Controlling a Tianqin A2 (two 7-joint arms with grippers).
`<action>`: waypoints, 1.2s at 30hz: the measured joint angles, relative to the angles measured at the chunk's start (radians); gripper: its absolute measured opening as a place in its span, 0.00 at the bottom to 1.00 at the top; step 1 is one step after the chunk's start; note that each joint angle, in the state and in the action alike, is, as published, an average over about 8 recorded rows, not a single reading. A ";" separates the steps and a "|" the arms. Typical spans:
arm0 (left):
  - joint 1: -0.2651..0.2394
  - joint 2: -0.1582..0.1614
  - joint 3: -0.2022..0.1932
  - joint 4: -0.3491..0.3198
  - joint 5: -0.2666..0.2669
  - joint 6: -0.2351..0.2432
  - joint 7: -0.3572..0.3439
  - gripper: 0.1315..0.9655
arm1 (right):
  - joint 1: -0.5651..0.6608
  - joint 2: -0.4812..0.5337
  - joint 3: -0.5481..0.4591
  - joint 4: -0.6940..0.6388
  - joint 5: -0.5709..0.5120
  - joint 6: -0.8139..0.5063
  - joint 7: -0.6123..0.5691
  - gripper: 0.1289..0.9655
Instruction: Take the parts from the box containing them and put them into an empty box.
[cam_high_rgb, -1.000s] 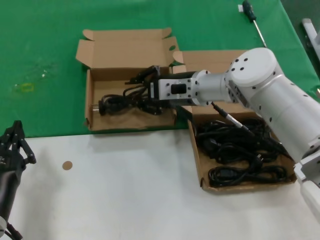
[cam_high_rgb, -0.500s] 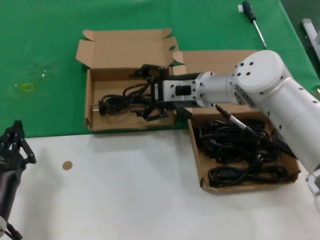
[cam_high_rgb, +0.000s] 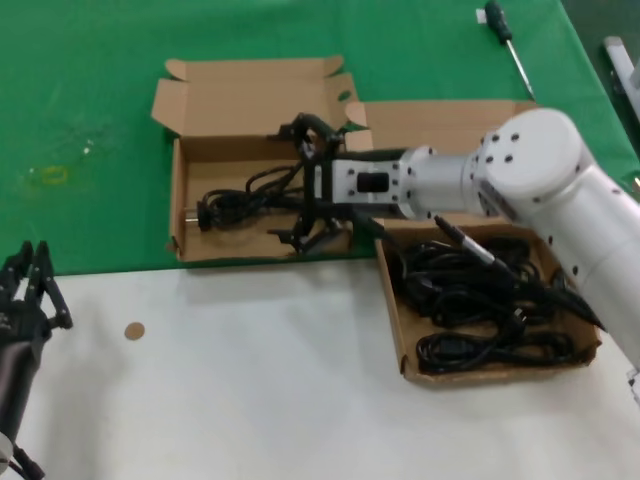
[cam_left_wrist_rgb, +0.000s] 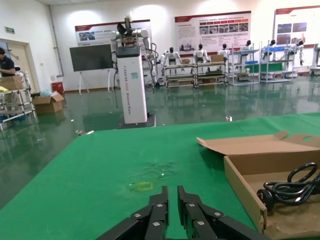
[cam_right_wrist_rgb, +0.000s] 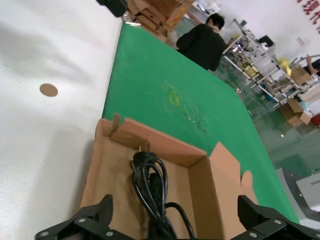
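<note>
Several cables (cam_high_rgb: 240, 196), two boxes (cam_high_rgb: 210, 232).

In the head view the right arm (cam_high_rgb: 520, 175) covers the far left corner of the large box (cam_high_rgb: 480, 300) and part of its lid, and the right claw (cam_high_rgb: 305, 185) hides the right end of the cable (cam_high_rgb: 235, 205) in the small box (cam_high_rgb: 255, 160). The left claw (cam_high_rgb: 25, 300) is cut off by the lower left edge. In the right wrist view both right claw fingers (cam_right_wrist_rgb: 85, 225) run off the edge.
</note>
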 joint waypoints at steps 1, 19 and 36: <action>0.000 0.000 0.000 0.000 0.000 0.000 0.000 0.04 | -0.008 0.001 0.004 0.006 0.003 0.006 0.004 0.78; 0.000 0.000 0.000 0.000 0.000 0.000 0.000 0.31 | -0.232 0.021 0.112 0.191 0.085 0.174 0.110 0.99; 0.000 0.000 0.000 0.000 0.000 0.000 0.000 0.69 | -0.467 0.041 0.226 0.385 0.172 0.351 0.221 1.00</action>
